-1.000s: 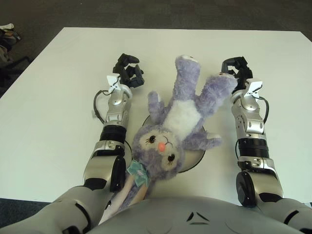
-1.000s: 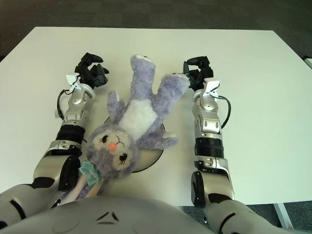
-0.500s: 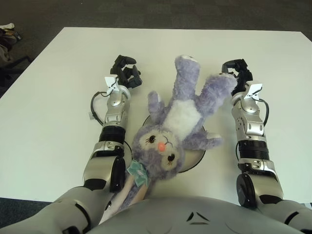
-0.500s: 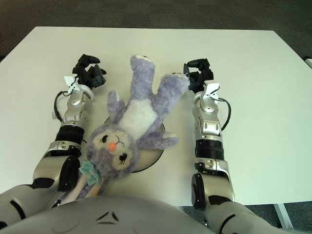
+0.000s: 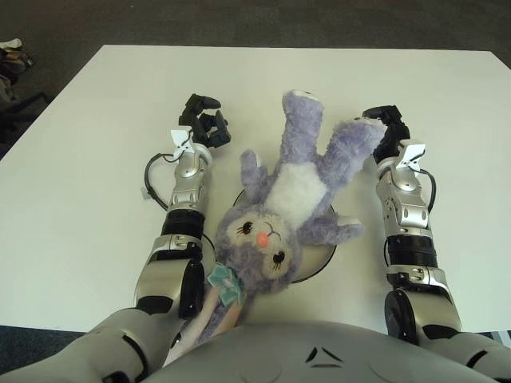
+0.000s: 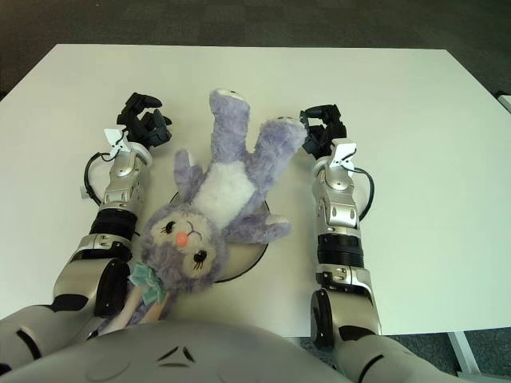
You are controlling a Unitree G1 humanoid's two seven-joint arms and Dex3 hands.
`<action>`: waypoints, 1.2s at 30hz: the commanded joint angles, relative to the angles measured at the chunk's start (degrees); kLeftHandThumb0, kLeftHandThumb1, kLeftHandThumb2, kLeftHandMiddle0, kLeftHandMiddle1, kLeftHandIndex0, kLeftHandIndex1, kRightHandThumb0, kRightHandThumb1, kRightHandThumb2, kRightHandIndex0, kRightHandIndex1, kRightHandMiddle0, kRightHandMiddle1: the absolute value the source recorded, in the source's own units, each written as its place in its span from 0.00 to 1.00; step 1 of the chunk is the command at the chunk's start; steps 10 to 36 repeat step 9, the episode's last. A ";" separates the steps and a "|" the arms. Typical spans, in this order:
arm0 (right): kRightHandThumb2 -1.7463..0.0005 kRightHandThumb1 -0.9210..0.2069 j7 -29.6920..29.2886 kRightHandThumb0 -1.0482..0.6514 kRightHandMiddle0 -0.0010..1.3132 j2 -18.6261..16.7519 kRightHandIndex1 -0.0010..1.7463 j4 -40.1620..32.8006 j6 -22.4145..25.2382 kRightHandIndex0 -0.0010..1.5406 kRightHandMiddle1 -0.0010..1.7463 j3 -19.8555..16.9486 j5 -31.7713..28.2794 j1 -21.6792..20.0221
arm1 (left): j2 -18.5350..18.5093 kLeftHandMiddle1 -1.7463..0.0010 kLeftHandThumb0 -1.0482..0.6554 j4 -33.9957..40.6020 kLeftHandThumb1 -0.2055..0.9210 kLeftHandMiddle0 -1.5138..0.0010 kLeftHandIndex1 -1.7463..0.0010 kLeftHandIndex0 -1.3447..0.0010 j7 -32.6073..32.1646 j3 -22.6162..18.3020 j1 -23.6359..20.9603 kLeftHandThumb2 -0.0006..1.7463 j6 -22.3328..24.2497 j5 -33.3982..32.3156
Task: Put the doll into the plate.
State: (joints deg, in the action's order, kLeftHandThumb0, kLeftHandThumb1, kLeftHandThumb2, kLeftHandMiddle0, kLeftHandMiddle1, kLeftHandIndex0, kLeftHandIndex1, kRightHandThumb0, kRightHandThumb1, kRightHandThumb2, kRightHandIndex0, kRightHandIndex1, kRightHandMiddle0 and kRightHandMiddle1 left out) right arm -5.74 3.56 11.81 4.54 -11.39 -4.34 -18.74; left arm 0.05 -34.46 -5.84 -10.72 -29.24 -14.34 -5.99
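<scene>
Doll (image 5: 283, 203), fluffy purple plush with a white belly, sprawls across the round plate (image 5: 319, 262). Right hand (image 5: 385, 133) touches its leg, grip unclear; left hand (image 5: 201, 124) curled, empty.

No legible text or markings.

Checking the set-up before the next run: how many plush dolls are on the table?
1. The purple plush rabbit lies on its back over the plate between both arms, feet pointing away. Nothing else plush shows; its body hides most of the plate.
</scene>
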 commanded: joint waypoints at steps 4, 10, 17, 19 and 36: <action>0.57 0.19 -1.06 0.61 0.20 -0.78 0.85 0.44 0.33 0.26 1.00 -0.50 -0.47 1.41 | -0.65 0.00 0.61 -0.33 0.41 0.64 0.00 0.61 1.18 0.68 2.75 0.79 -0.77 0.63; 0.49 0.29 -0.38 0.61 0.24 -1.14 0.84 1.65 -1.92 0.31 1.00 -0.71 -1.05 2.55 | -1.10 0.00 0.61 0.20 0.41 0.64 0.00 0.61 2.22 1.34 4.04 0.79 -0.66 0.82; 0.49 0.29 -0.38 0.61 0.24 -1.14 0.84 1.65 -1.92 0.31 1.00 -0.71 -1.05 2.55 | -1.10 0.00 0.61 0.20 0.41 0.64 0.00 0.61 2.22 1.34 4.04 0.79 -0.66 0.82; 0.49 0.29 -0.38 0.61 0.24 -1.14 0.84 1.65 -1.92 0.31 1.00 -0.71 -1.05 2.55 | -1.10 0.00 0.61 0.20 0.41 0.64 0.00 0.61 2.22 1.34 4.04 0.79 -0.66 0.82; 0.49 0.29 -0.38 0.61 0.24 -1.14 0.84 1.65 -1.92 0.31 1.00 -0.71 -1.05 2.55 | -1.10 0.00 0.61 0.20 0.41 0.64 0.00 0.61 2.22 1.34 4.04 0.79 -0.66 0.82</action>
